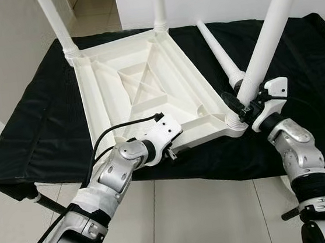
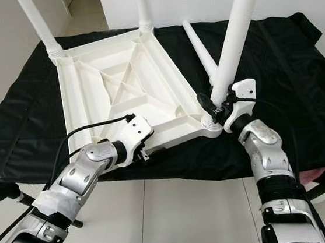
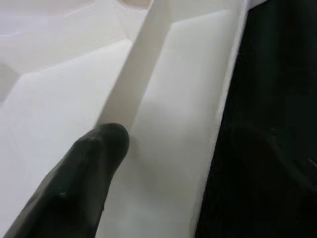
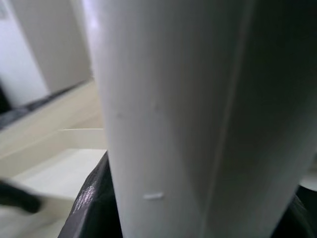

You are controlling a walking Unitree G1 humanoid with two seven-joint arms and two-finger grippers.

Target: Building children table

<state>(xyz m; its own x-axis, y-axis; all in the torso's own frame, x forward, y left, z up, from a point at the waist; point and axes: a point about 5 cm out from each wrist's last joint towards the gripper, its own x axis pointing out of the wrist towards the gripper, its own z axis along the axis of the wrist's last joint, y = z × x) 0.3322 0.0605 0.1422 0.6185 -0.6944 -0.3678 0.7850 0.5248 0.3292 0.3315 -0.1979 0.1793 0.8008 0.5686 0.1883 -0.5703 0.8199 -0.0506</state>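
A white children's tabletop [image 1: 146, 82] lies upside down on a black cloth [image 1: 40, 129]. Two white legs [image 1: 57, 22] [image 1: 158, 4] stand in its far corners. My right gripper [image 1: 246, 105] is shut on a third leg [image 1: 270, 33], which leans to the right with its foot in the near right corner socket [image 1: 236, 123]. In the right wrist view that leg [image 4: 173, 114] is close between the black fingers [image 4: 91, 208]. My left gripper [image 1: 170, 150] is clamped on the tabletop's near rim, one finger [image 3: 84, 173] lying inside against a rib. A fourth leg [image 1: 218, 50] lies loose on the cloth.
The cloth covers a low platform whose near edge [image 1: 215, 174] is right in front of me, over white floor tiles [image 1: 197, 223]. A black support bar [image 1: 42, 201] sticks out under the near left corner. White walls stand behind and to the left.
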